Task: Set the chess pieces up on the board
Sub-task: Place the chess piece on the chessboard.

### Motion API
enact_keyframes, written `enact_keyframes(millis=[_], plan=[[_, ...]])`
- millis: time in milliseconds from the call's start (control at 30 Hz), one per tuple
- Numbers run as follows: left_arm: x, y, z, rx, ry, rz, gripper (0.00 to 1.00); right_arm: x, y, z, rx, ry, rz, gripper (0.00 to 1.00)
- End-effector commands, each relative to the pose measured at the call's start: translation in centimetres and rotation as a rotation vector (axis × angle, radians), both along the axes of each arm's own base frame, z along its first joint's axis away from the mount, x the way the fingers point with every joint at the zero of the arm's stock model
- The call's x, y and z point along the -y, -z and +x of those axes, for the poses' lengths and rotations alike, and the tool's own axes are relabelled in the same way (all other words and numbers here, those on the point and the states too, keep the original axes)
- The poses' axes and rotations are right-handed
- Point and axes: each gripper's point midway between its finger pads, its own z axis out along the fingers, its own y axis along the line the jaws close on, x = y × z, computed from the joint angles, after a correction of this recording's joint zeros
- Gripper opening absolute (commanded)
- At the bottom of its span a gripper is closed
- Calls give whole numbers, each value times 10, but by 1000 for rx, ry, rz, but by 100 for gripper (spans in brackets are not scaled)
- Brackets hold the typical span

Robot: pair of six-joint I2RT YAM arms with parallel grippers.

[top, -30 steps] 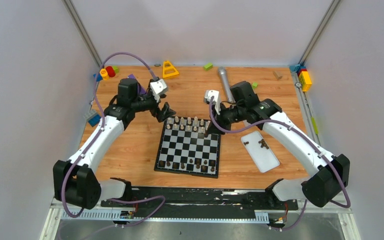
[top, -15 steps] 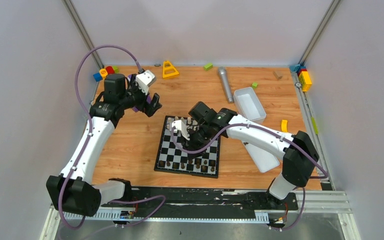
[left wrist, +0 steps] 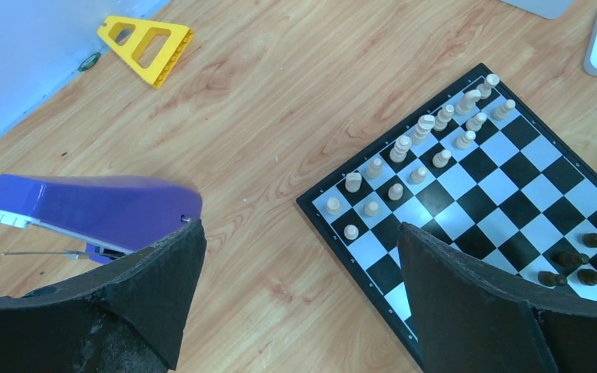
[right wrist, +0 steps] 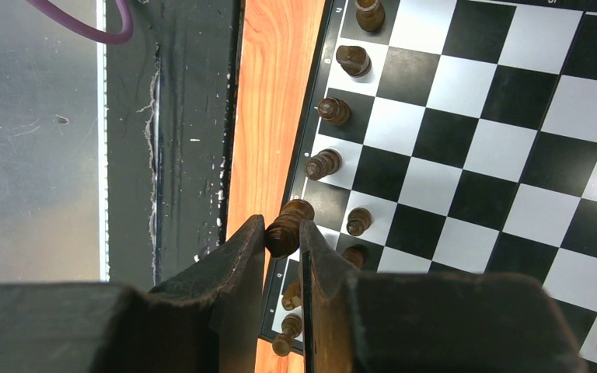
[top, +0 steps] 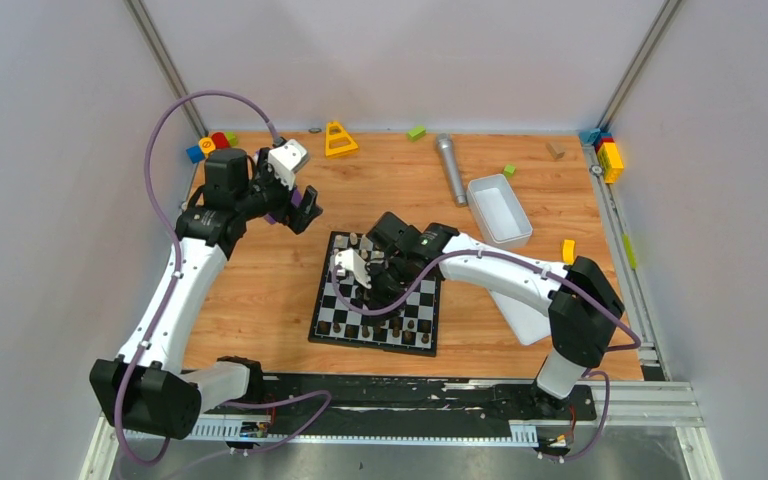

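Between the clenched fingertips of the right gripper sits a dark brown chess piece, its long axis seemingly along the fingers, head past the tips. Directly beneath it lies the board, at its edge row of dark pieces, probably over a gap. The left gripper hangs spread wide and empty, off the board's far corner, so the right arm is nearer.

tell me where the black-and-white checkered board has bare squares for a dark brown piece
The middle ranks of the black-and-white checkered board are bare, bordered by the cream pieces on one side and the dark brown pieces on the other. Both edge rows are crowded.
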Motion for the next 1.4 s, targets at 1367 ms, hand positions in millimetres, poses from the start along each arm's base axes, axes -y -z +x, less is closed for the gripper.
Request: enact_keyframes(millis=[1367], plan=[[-2,-15,-6,68,-13,-32,100,0,43,2,80,4,7,0]])
